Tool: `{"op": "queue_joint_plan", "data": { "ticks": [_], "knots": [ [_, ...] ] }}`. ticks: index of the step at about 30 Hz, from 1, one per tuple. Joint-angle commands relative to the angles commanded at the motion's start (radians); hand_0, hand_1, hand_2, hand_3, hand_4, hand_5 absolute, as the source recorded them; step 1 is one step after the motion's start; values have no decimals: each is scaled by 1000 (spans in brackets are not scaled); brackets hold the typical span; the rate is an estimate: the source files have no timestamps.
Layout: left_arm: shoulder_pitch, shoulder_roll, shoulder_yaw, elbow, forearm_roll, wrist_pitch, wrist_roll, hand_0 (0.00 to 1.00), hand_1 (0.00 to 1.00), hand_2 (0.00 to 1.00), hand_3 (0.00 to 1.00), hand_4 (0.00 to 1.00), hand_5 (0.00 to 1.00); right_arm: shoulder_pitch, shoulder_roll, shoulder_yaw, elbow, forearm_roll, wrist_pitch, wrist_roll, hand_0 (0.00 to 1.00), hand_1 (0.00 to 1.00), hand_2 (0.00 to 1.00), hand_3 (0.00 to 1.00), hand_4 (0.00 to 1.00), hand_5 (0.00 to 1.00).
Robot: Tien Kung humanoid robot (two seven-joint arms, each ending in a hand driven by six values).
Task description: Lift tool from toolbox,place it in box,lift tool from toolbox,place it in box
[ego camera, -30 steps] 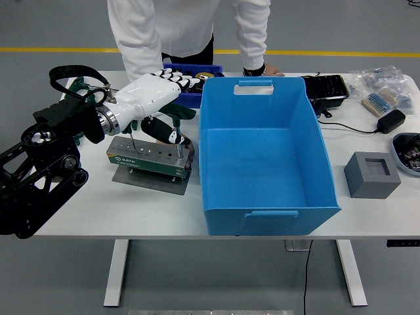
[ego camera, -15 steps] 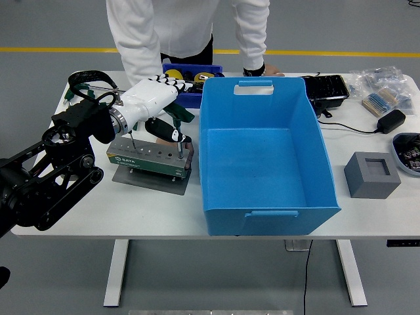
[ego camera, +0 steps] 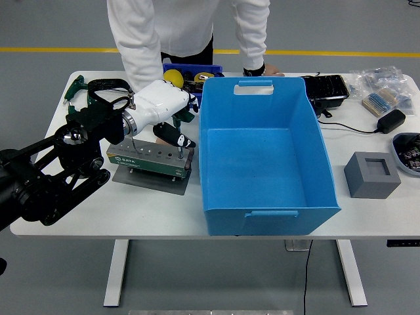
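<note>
A green toolbox rack (ego camera: 147, 159) stands on a grey plate (ego camera: 152, 178) left of the big empty blue box (ego camera: 262, 154). My left hand (ego camera: 176, 125), white with black fingers, hovers over the rack's right end. Its fingers are curled round the green handle of a screwdriver (ego camera: 184, 115), whose thin shaft still reaches down into the rack. A second shaft (ego camera: 131, 142) stands at the rack's left end. The right hand does not appear.
A person in white stands at the far side, one hand (ego camera: 261, 69) resting behind the blue box. A dark blue bin (ego camera: 191, 73) with yellow tools, a black tray (ego camera: 325, 89), a charger (ego camera: 392, 120), parts bags (ego camera: 384, 85) and a grey block (ego camera: 372, 174) lie around.
My left arm has come down over the table. The hand has shifted slightly right and lower over the rack's right end, closing round the green handle.
</note>
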Motion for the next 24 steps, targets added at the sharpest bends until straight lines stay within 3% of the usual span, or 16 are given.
{"op": "queue_joint_plan", "data": {
  "ticks": [10, 11, 16, 17, 22, 23, 24],
  "knots": [
    [-14, 0, -11, 62, -13, -3, 7, 555, 430, 425, 545, 998, 583, 0, -1, -2, 0, 2, 1, 1, 679, 640, 715, 562, 794, 722],
    [-15, 0, -11, 66, -14, -4, 8, 507, 373, 364, 501, 998, 598, 0, -1, -2, 0, 2, 1, 1, 679, 640, 715, 562, 794, 720],
    [-14, -1, -7, 87, -10, -6, 19, 507, 373, 364, 501, 998, 598, -2, -1, -1, 0, 0, 1, 0, 679, 640, 715, 562, 794, 720],
    [-14, -1, -5, 90, -7, -6, 23, 494, 328, 324, 446, 998, 631, -2, -1, 0, 0, -1, 1, -1, 679, 640, 715, 563, 795, 719],
    [-13, 0, 15, 100, -2, 8, 36, 494, 328, 324, 446, 998, 631, -4, 0, 2, 1, -2, 0, -1, 679, 640, 715, 563, 795, 719],
    [-13, -1, 17, 102, -3, 11, 37, 449, 281, 275, 386, 998, 638, -4, 0, 3, 0, -3, 0, -2, 679, 640, 715, 563, 795, 719],
    [-13, -1, 19, 105, -5, 16, 38, 449, 281, 275, 386, 998, 638, -5, 1, 4, 0, -5, -1, -3, 679, 640, 715, 563, 795, 719]
  ]
}}
